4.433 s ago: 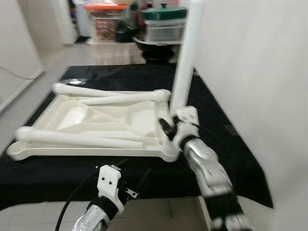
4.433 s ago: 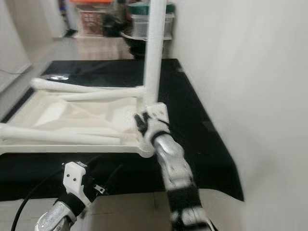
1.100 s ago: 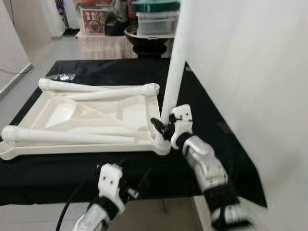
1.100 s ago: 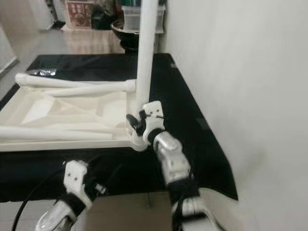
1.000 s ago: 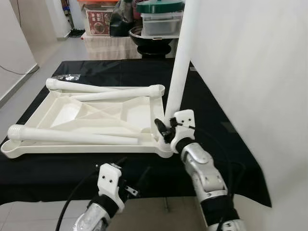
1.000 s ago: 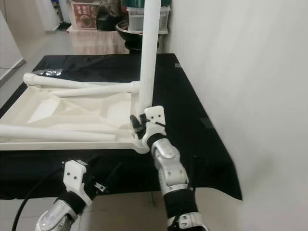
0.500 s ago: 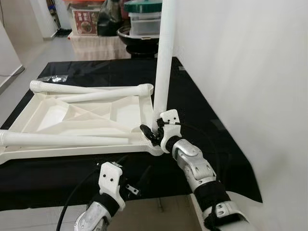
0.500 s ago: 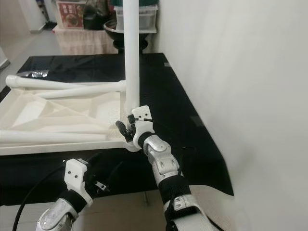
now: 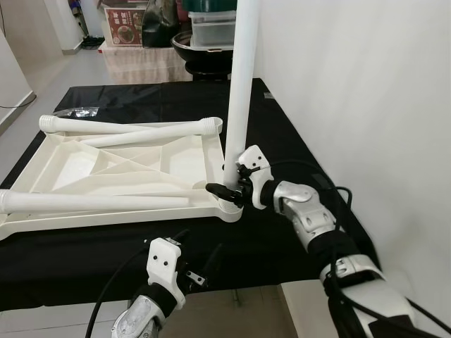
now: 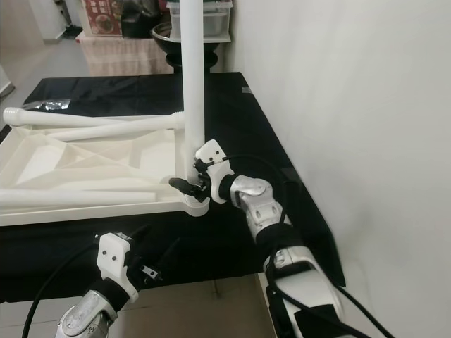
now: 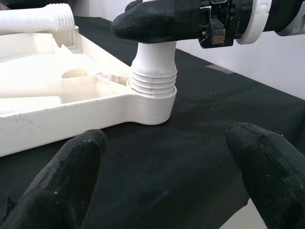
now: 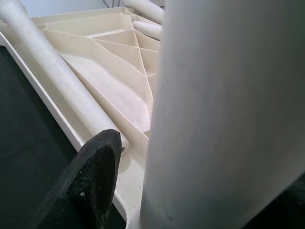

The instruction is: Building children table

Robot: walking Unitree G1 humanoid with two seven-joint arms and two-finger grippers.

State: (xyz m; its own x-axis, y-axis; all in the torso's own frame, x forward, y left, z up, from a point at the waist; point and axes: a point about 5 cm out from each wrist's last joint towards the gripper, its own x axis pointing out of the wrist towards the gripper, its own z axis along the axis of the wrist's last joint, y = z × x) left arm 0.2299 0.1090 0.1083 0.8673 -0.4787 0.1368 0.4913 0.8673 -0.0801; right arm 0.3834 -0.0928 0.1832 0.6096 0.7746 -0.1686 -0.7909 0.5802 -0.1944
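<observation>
The white children's tabletop (image 9: 120,165) lies upside down on a black cloth. One white leg (image 9: 239,84) stands upright in its near right corner socket (image 11: 151,98). My right gripper (image 9: 227,187) is open around this leg just above the socket; one black finger (image 12: 90,181) stands clear of the leg (image 12: 228,109). A loose leg (image 9: 91,203) lies across the near side of the tabletop, and two more (image 9: 127,127) lie at its far edge. My left gripper (image 11: 167,162) hangs low before the table's front edge (image 9: 194,259), open, facing the socket, holding nothing.
A white wall (image 9: 352,84) runs close along the table's right side. A small plastic bag (image 9: 76,112) lies on the cloth at the far left. Beyond the table are a black bowl (image 9: 201,53) and stacked storage boxes (image 9: 211,24).
My right forearm has swung out to the right while the gripper is open around the upright leg, now reaching it from the side. The head view has shifted slightly. The left gripper is unchanged.
</observation>
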